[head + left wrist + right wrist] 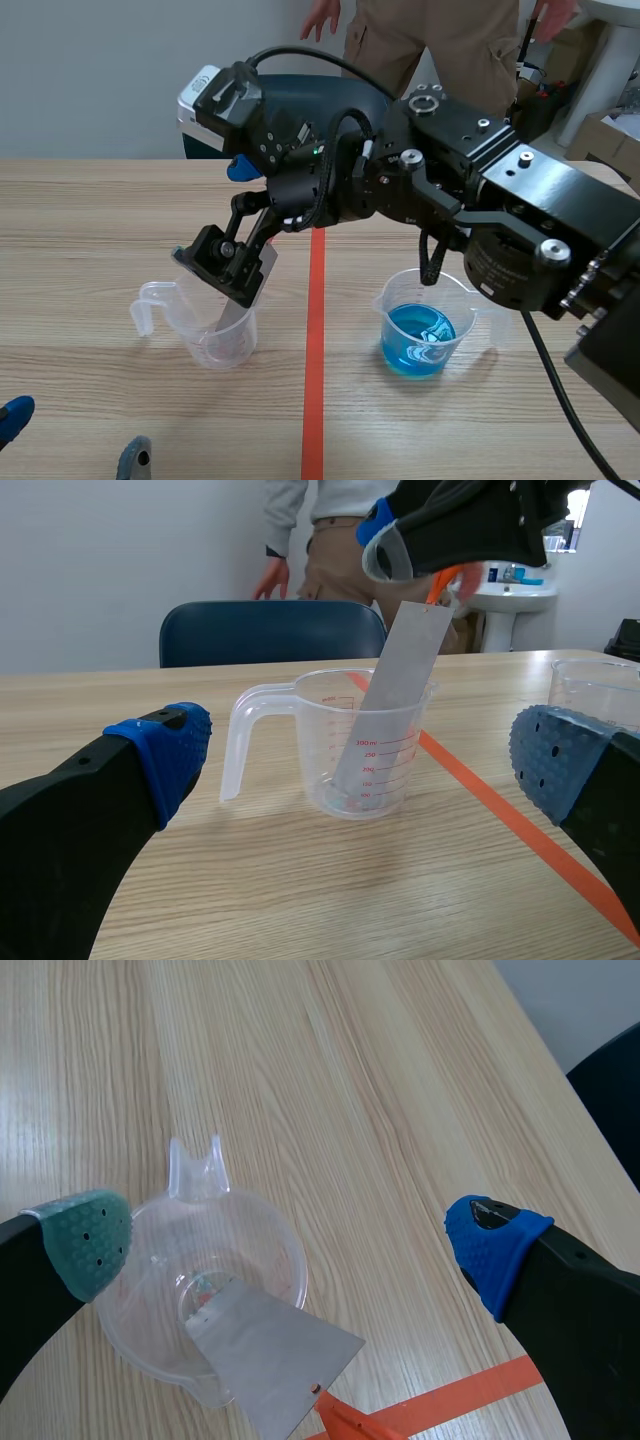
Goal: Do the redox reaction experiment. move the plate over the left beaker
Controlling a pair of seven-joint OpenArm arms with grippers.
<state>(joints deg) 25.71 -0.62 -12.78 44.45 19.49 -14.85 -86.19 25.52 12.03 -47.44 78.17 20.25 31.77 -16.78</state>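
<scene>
Your right gripper [290,1245] hangs over the left beaker [222,335], fingers released; the plate [395,695] leans inside against its rim, apparently deposited; your left gripper [72,438] sits near, fingers spread.

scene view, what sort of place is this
Probably a lab or classroom used for robot chemistry trials: a beaker holding a plate, another with blue liquid, a wooden table and a sink behind.
</scene>
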